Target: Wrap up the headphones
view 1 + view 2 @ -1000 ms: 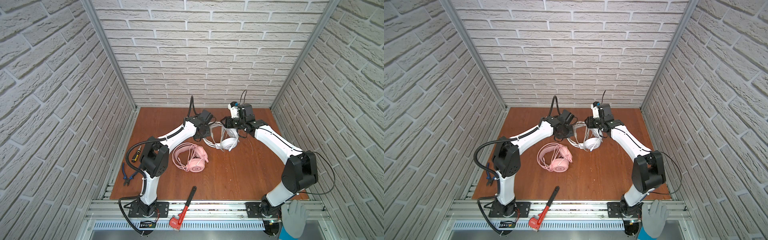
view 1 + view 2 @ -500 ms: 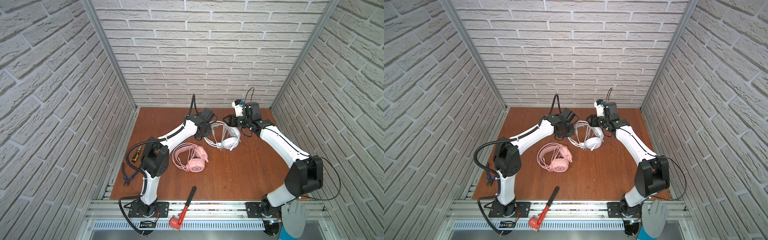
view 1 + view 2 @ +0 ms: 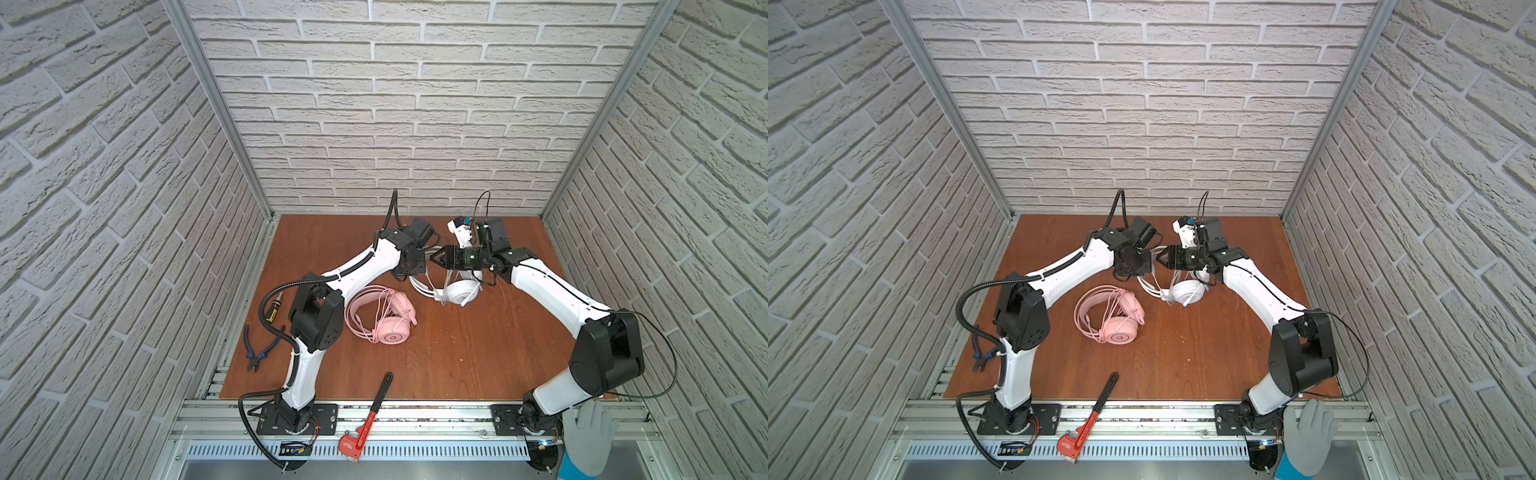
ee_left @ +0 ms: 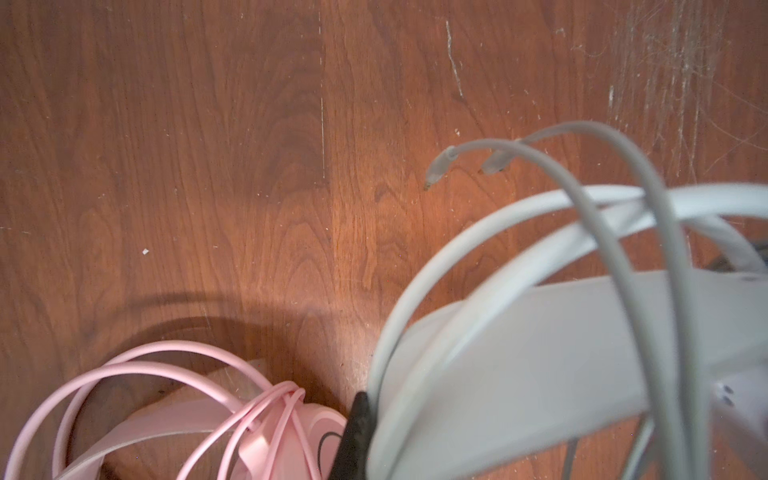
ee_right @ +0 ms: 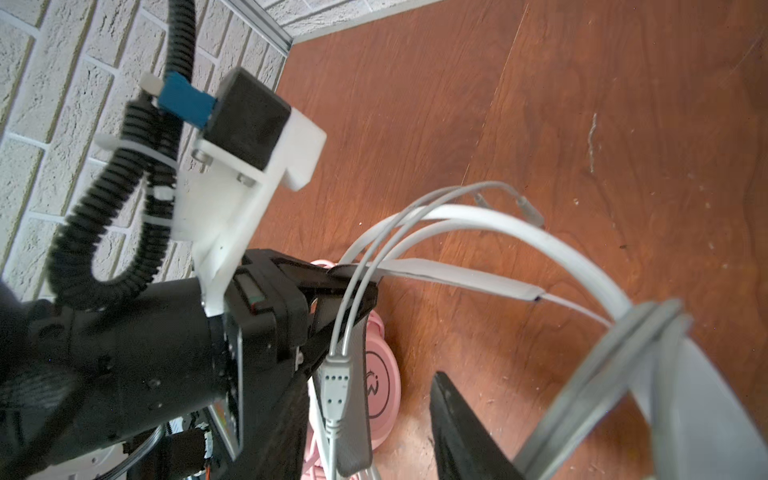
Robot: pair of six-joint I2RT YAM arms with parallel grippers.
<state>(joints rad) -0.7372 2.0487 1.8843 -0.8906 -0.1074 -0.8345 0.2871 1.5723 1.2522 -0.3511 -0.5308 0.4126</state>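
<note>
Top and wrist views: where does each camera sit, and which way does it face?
Both top views: high above the arm bases, looking down at the table; left arm and right arm show whole.
Left wrist: on the left arm, facing down at the table; one black finger shows beside the white headphones.
Right wrist: on the right arm, facing the left gripper; both own fingers show.
Shared: both wrist views show the pink headphones.
</note>
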